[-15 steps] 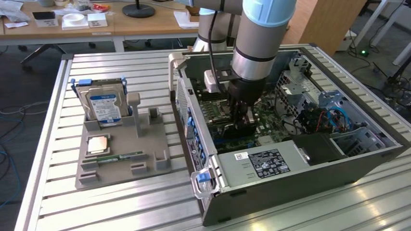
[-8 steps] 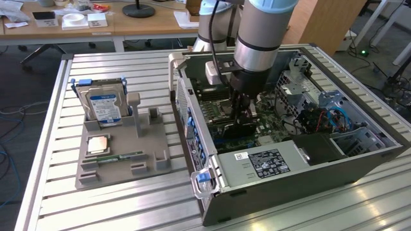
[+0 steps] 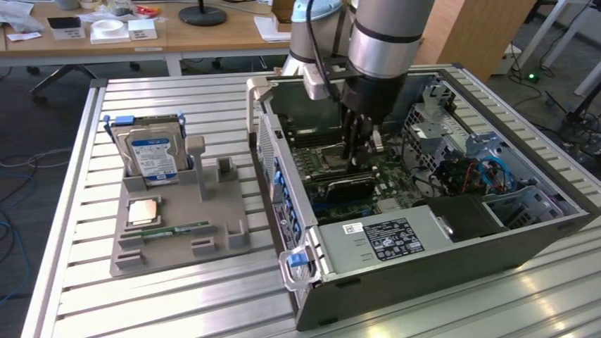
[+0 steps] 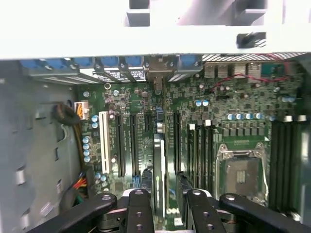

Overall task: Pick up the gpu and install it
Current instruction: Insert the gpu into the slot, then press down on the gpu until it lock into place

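1. Gripper (image 4: 164, 204) is down inside the computer case (image 3: 526, 232), jaws open around the gpu (image 4: 159, 170).
2. The gpu stands upright over the motherboard (image 4: 218, 111); it seems partly down among the expansion slots (image 4: 125, 145), but seating is hard to judge.
3. Risk: a card tilted off the slot line could jam or bend its contacts.
4. Close by: empty CPU socket (image 4: 241, 172); case wall crowds the arm.
5. Outside the case: hard drive (image 3: 153, 156) upright in the grey holder (image 3: 179, 236).

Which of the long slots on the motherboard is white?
The outermost slot, nearest the bare case wall. The other slots beside it are black; only this one is white.
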